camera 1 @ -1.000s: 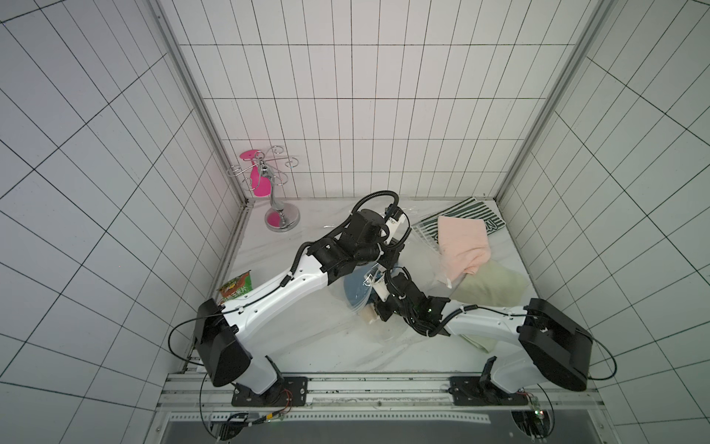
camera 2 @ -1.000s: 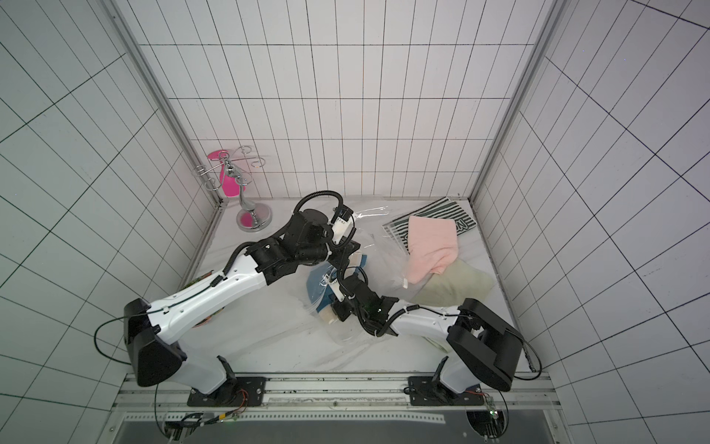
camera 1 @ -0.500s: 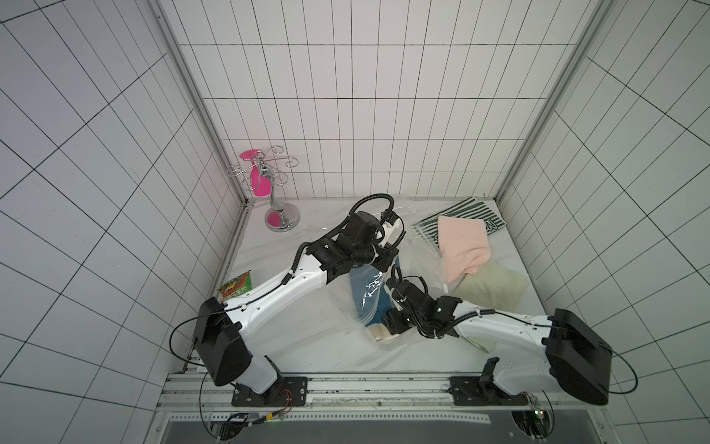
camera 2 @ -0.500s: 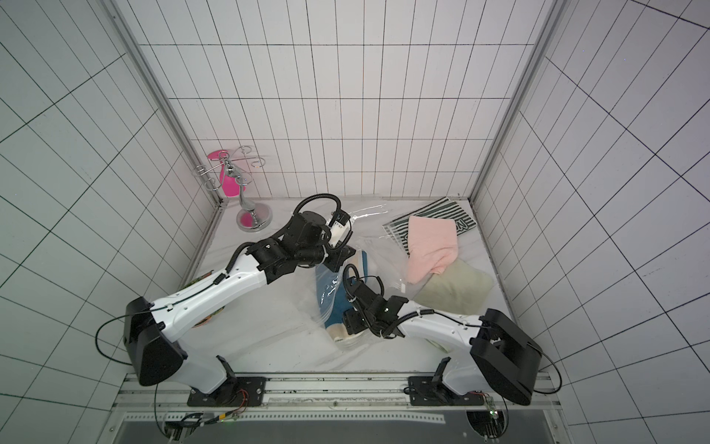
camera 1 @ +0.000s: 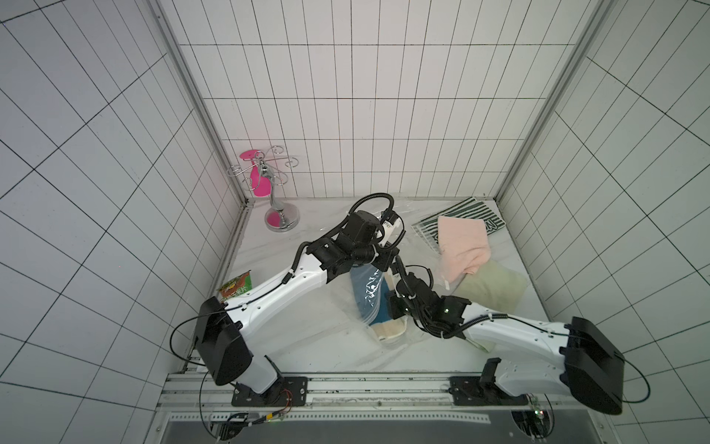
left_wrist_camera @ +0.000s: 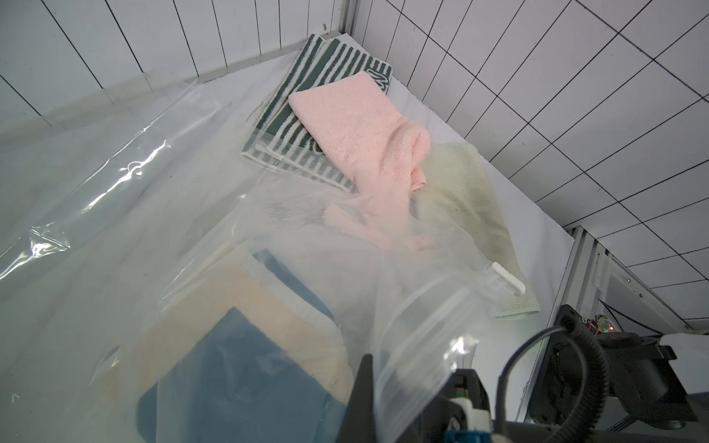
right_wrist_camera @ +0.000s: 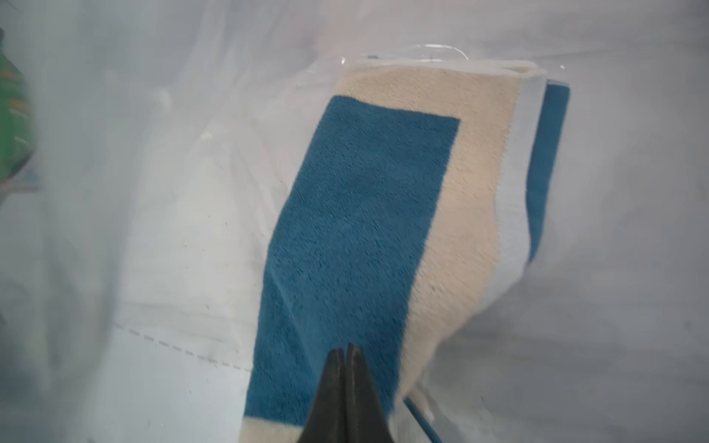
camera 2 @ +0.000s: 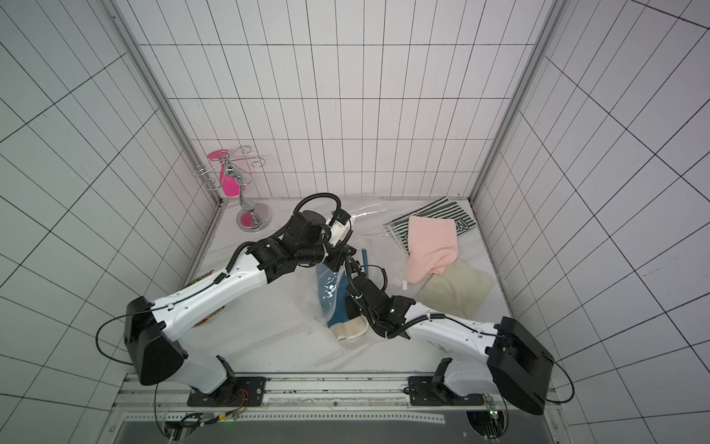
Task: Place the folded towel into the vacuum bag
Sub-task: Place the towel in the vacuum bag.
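The folded towel (camera 1: 374, 303) (camera 2: 340, 307), blue with beige borders, lies inside the clear vacuum bag (camera 1: 334, 323) (camera 2: 303, 307) in both top views. My left gripper (camera 1: 384, 258) (camera 2: 340, 255) is shut on the bag's raised upper edge; in the left wrist view one dark finger (left_wrist_camera: 366, 383) presses the plastic (left_wrist_camera: 414, 345) over the towel (left_wrist_camera: 245, 376). The bag's white slider clip (left_wrist_camera: 506, 280) hangs beyond it. My right gripper (right_wrist_camera: 346, 351) (camera 1: 393, 312) is shut and empty, its tips just over the towel's blue field (right_wrist_camera: 364, 214).
A pink towel (camera 1: 463, 246), a pale green towel (camera 1: 493, 288) and a green-striped towel (camera 1: 461, 215) are piled at the back right. A snack packet (camera 1: 236, 288) lies at the left wall. A chrome stand (camera 1: 278, 207) occupies the back left corner.
My right gripper closed the rest of the way while rising a little. The towel's beige near end now lies farther to the front right. My left gripper kept its hold.
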You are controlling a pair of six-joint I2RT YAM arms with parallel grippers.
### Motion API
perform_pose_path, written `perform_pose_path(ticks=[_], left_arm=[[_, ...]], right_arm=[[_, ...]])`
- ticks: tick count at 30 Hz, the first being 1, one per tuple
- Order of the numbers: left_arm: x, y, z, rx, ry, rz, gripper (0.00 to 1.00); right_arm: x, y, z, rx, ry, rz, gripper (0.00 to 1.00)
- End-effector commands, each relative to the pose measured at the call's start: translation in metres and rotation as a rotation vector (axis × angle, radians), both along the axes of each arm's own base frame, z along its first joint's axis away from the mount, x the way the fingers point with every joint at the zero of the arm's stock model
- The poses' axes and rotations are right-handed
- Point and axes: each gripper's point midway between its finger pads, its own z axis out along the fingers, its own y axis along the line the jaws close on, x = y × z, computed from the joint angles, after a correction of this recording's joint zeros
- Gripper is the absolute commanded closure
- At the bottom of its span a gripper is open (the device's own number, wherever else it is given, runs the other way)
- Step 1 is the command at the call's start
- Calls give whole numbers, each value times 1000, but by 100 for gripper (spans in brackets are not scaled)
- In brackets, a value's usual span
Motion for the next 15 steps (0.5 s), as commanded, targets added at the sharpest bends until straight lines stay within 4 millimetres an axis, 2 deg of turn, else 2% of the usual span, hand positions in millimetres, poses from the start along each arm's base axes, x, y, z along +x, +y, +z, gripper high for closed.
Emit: perform_pose_path(ticks=[1, 3, 4, 7, 9, 10, 15], left_arm=[[11, -8, 25, -64, -50, -1, 100], [12, -9, 26, -66, -51, -3, 100], [13, -9, 27, -63, -52, -2, 100], [15, -5, 29, -54, -65, 7, 100], [18, -1, 30, -54, -71, 20, 100], [19, 1, 31, -58, -73, 26, 100], [22, 0, 36, -79, -79, 30, 100]], right_arm=[[20, 42, 35, 161, -171, 40, 92], [27, 49, 24, 150, -165, 29, 90], [31, 46, 9, 126, -132, -13, 90], [28, 10, -39, -2, 0, -182, 90], [19, -12, -51, -19, 33, -256, 89], [17, -16, -55, -2, 47, -276, 87], [31, -12, -86, -21, 144, -288, 82]])
